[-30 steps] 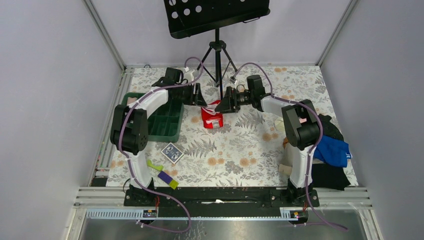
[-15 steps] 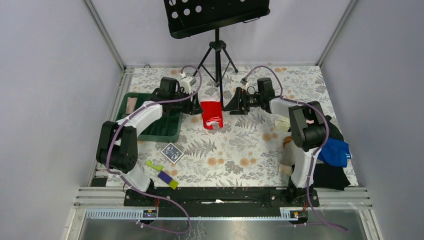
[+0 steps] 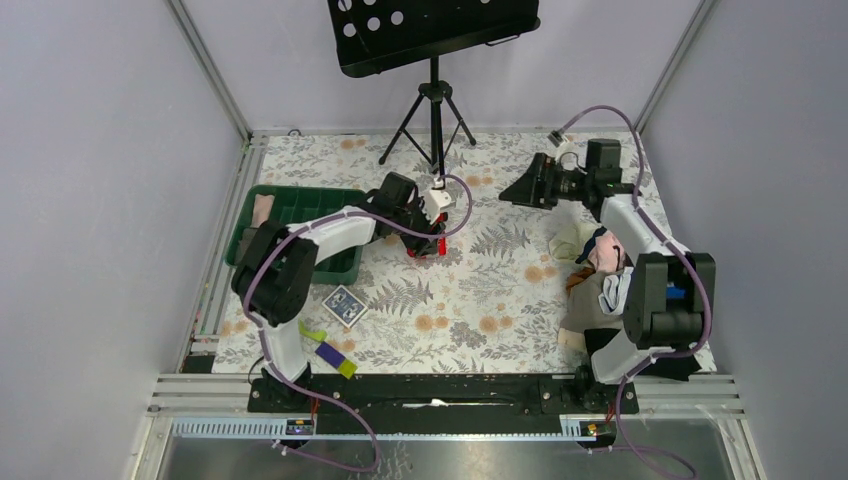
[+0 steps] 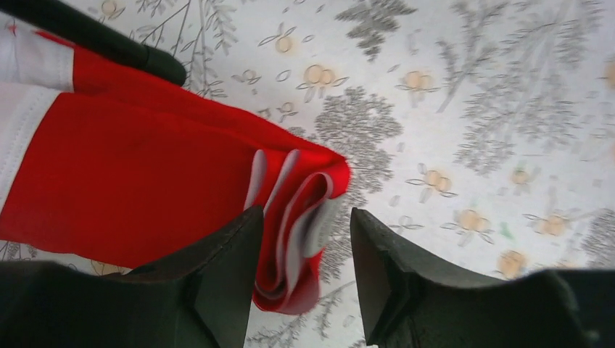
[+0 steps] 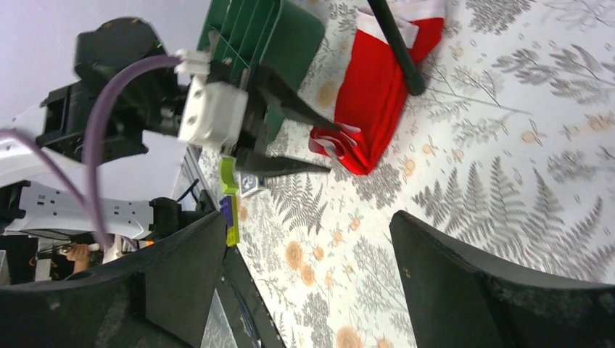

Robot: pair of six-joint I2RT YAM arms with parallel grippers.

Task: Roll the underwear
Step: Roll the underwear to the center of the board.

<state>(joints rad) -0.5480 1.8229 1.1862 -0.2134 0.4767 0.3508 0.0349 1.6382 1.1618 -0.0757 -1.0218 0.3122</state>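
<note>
Swung in, left gripper (image 4: 304, 226) straddles the underwear (image 4: 145, 167).

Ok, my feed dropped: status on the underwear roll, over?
Left fingers open, straddling the underwear's folded end. Right fingers open, empty, clear of it. Stand leg is near its other end.

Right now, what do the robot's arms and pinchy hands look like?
The left arm and right arm are white tubes with chunky black joints, and each trails a purple cable. The left gripper and right gripper each have two black, pointed fingers.
</note>
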